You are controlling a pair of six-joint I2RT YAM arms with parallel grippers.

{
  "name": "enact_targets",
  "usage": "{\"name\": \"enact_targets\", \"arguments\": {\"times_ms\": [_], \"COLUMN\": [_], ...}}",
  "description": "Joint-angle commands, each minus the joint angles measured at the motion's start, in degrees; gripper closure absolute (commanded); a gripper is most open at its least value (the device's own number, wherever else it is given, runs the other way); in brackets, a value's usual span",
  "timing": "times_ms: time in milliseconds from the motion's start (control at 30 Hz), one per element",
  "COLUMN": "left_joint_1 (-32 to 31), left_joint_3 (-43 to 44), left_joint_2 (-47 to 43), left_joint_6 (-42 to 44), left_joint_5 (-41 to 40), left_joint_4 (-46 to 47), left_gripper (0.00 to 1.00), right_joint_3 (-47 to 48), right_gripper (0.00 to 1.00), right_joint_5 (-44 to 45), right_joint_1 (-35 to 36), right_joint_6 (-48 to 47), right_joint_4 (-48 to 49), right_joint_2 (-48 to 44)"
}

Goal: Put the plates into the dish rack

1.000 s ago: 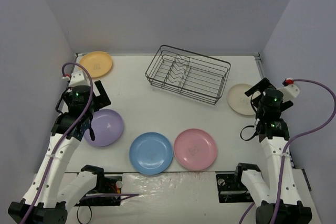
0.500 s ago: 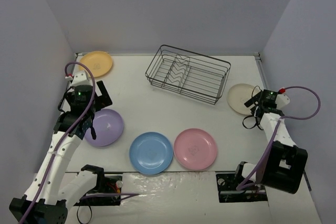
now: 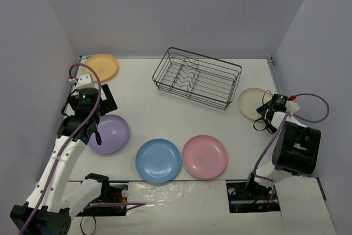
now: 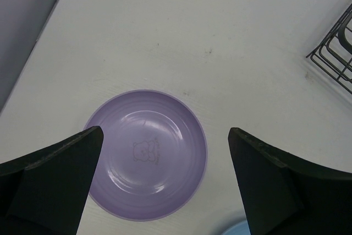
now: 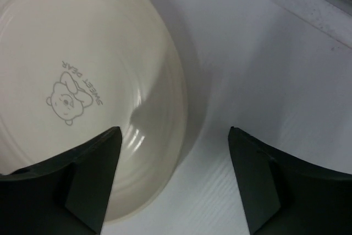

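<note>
From the top camera, the dark thin-wire rectangular dish rack stands on the white table at about 12 o'clock from the table's middle, its zigzag wire dividers upright inside. All five plates lie flat on the table around it. The round yellow-orange matte plate sits at 10 o'clock in the far corner, well apart from the rack. The round lilac purple matte plate lies at 8 o'clock, the round light blue matte plate at 6 o'clock, and the round pink matte plate just beside it at 5 o'clock. The round cream matte plate lies at 3 o'clock, near the rack's end.

The left gripper hangs above the lilac plate, jaws wide, holding nothing; in its wrist view the plate shows between the two fingers. The right gripper is low at the cream plate's 4 o'clock edge, jaws wide and holding nothing. In its wrist view one finger is over the plate's inside, near a bear print lettered SWEET BEAR, and the other is over bare table, with the rim between them. Whether either finger touches the plate cannot be told
</note>
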Motion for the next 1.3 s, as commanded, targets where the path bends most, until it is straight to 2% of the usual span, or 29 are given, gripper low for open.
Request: {"name": "enact_targets", "arguments": {"times_ms": [0, 100, 200, 367, 500, 600, 700, 800, 900, 1000, 1067, 1100, 1267], "left_joint_1": [-0.09, -0.09, -0.08, 0.10, 0.26, 0.17, 0.26, 0.29, 0.59, 0.78, 0.87, 0.87, 0.96], "left_joint_3": [5.78, 7.49, 7.24, 6.86, 8.65, 9.73, 10.24, 10.91, 11.20, 11.18, 11.20, 11.20, 10.64], "left_joint_2": [1.95, 3.39, 4.12, 5.59, 7.76, 8.76, 8.70, 8.50, 8.12, 8.27, 8.47, 8.53, 8.47], "left_joint_6": [0.52, 0.56, 0.49, 1.02, 1.46, 1.71, 2.50, 2.95, 2.95, 3.04, 3.21, 3.21, 3.04], "left_joint_5": [0.45, 0.17, 0.13, 1.72, 1.33, 0.75, 0.30, -0.36, -0.35, 0.19, 0.36, 0.19, -1.32], "left_joint_4": [2.33, 1.57, 2.47, 4.46, 4.87, 4.95, 5.23, 4.84, 4.85, 5.20, 5.04, 4.98, 3.99], "left_gripper": [0.03, 0.03, 0.03, 0.03, 0.03, 0.03, 0.03, 0.03, 0.03, 0.03, 0.03, 0.03, 0.03], "right_joint_3": [1.35, 1.57, 1.13, 3.23, 11.20, 16.77, 23.91, 29.65, 31.23, 32.81, 32.14, 32.19, 45.20], "right_gripper": [0.36, 0.62, 1.00, 1.00, 1.00, 1.00, 1.00, 1.00, 1.00, 1.00, 1.00, 1.00, 1.00], "right_joint_5": [0.55, 1.94, 2.56, 8.49, 20.65, 23.83, 33.98, 38.38, 30.26, 18.82, 12.07, 8.48, -2.25], "right_joint_1": [-0.86, -1.28, -2.11, -1.99, -0.88, 1.69, 10.29, 16.93, 24.05, 30.54, 37.20, 38.48, 41.15], "right_joint_6": [3.09, 3.73, 4.68, 3.12, 0.26, -5.55, -17.66, -30.54, -48.69, -63.53, -80.96, -84.89, -93.84], "right_joint_4": [2.58, 3.12, 3.38, -1.19, -8.10, -8.02, -5.16, 2.55, 18.79, 28.43, 34.38, 37.00, 31.70], "right_joint_2": [4.63, 7.12, 6.26, -1.19, -13.89, -17.41, -16.43, -14.60, -13.70, -10.44, -7.86, -6.15, 6.41]}}
